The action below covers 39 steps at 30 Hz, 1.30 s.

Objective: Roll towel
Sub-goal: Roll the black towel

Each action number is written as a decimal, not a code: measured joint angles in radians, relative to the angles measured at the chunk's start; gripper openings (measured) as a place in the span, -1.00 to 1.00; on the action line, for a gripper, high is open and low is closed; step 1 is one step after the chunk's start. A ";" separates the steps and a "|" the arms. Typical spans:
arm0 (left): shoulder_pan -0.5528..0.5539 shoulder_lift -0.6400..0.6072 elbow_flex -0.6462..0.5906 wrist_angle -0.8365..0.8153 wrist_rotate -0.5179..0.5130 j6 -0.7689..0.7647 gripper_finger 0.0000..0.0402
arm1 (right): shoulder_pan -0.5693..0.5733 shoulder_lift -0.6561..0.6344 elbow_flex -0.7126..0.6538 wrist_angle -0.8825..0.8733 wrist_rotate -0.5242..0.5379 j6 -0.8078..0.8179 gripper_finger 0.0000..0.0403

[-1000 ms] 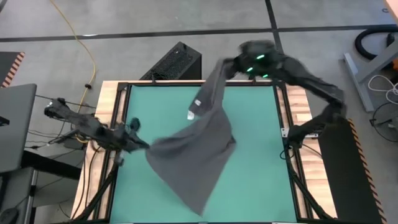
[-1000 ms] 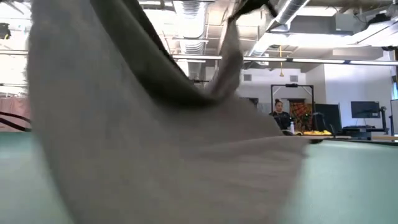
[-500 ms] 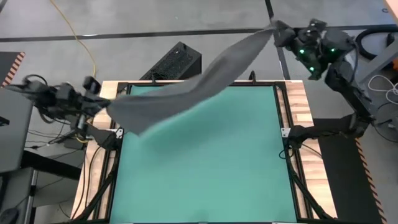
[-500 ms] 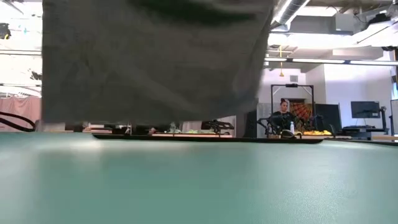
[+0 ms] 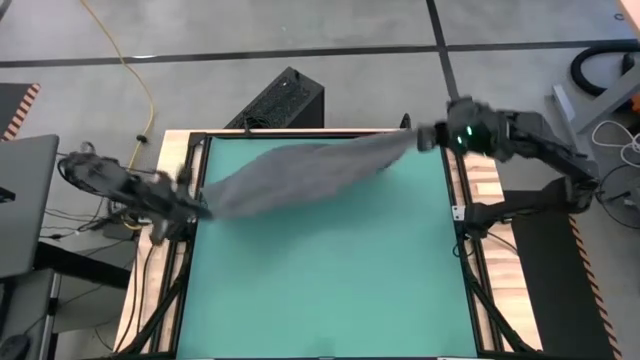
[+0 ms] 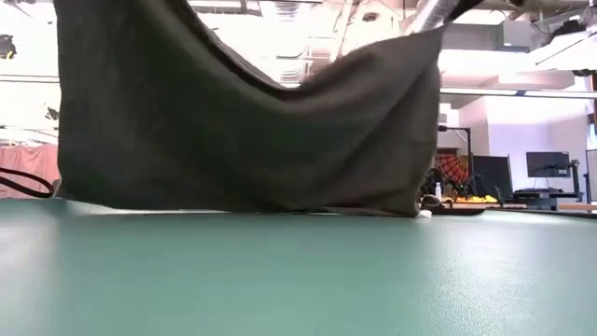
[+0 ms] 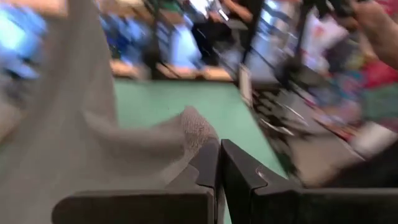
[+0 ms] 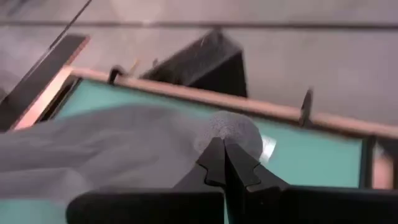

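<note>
Half a second back I had the plain dark grey soft cloth towel (image 5: 300, 172) flung high and diagonal, with the right end effector (image 5: 428, 137) out past the far desk corner; now both arms have come inward and down, and the towel hangs lower over the far half of the teal green mat (image 5: 330, 270).

Each end effector is clenched on a towel corner. In the right wrist view the dark fingers (image 8: 225, 163) pinch a bunched corner, and in the left wrist view the fingers (image 7: 219, 168) do the same. The left end effector (image 5: 190, 205) sits at the desk's left edge, the right one near the far right corner.

What matters for my next move is that the towel stretches between the two end effectors, its long axis running from the left one across and slightly away to the right one. From each, the cloth lies inward toward the other arm and droops below the grip line. In the low view its bottom hem (image 6: 242, 207) appears to be just meeting the mat, though I cannot tell whether it rests there.

I judge the towel still needs laying flat before rolling. I see no containers on the desk (image 5: 482, 175).
</note>
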 joint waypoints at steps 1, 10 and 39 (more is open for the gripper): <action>0.000 0.003 -0.036 0.019 0.049 -0.026 -1.00 | 0.048 -0.013 -0.033 -0.018 0.001 0.039 -0.95; -0.092 0.006 -0.330 0.235 0.387 -0.190 -1.00 | 0.493 -0.106 -0.302 -0.024 0.030 0.392 -0.95; -0.332 0.014 -0.281 -0.569 -0.221 -0.804 -1.00 | -0.018 0.307 -0.484 0.228 0.119 0.140 -0.95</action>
